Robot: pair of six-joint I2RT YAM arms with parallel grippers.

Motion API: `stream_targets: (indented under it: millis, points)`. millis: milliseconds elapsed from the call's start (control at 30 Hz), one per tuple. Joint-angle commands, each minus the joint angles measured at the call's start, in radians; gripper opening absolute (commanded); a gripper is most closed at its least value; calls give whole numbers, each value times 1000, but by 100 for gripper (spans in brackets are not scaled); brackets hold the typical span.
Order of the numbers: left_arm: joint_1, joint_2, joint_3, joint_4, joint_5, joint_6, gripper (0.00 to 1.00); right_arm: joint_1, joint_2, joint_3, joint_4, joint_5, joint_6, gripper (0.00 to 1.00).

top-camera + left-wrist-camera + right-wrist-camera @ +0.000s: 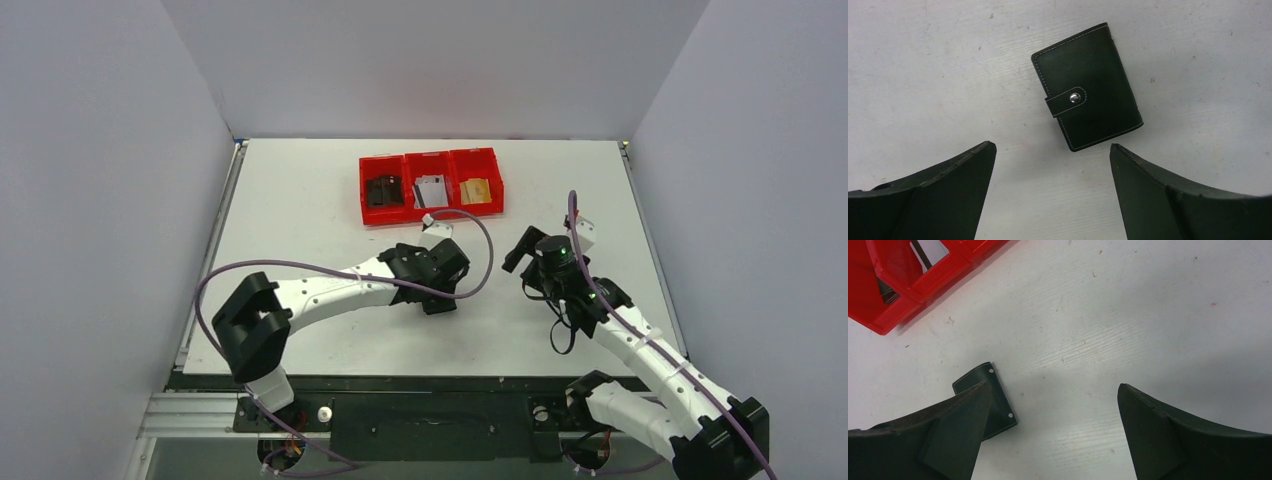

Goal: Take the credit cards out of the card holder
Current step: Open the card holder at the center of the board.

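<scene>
The card holder [1087,87] is a black stitched wallet lying flat on the white table, shut by its snap strap. It lies just beyond the tips of my left gripper [1053,145], which is open with nothing between its fingers. In the top view that gripper [440,282] hangs over the table's middle and hides part of the holder. My right gripper [1054,385] is open and empty too, and a corner of the card holder [999,400] shows beside its left finger. No credit cards show in the shut holder.
Three joined red bins [430,185] stand at the back centre, holding a dark item [383,190], white-grey cards [430,190] and a gold card [475,190]. The red bins [933,280] also fill the right wrist view's upper left. A purple cable [480,240] loops off the left wrist.
</scene>
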State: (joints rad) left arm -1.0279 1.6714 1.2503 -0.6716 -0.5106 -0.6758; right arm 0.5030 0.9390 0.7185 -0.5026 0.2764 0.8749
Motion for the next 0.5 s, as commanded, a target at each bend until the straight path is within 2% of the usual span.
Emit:
stream_targets:
  millis: [0,100,200,367,467]
  points:
    - [-21,73,76,39,-33,-36,78,-22,-30,-21,20,-34,-2,92]
    - [-23,125,91,48,-40,-47,71,-30,-43,-22,4,-48,-7,91]
    - [-23,161,94,64,-52,-55,60,-33,-54,-23,-11,-48,-17,91]
    - [-18,196,103,75,-82,-54,49,-33,-60,-39,-18,-60,-17,91]
    - [-9,211,103,77,-85,-54,47,-32,-57,-54,-13,-69,-10,91]
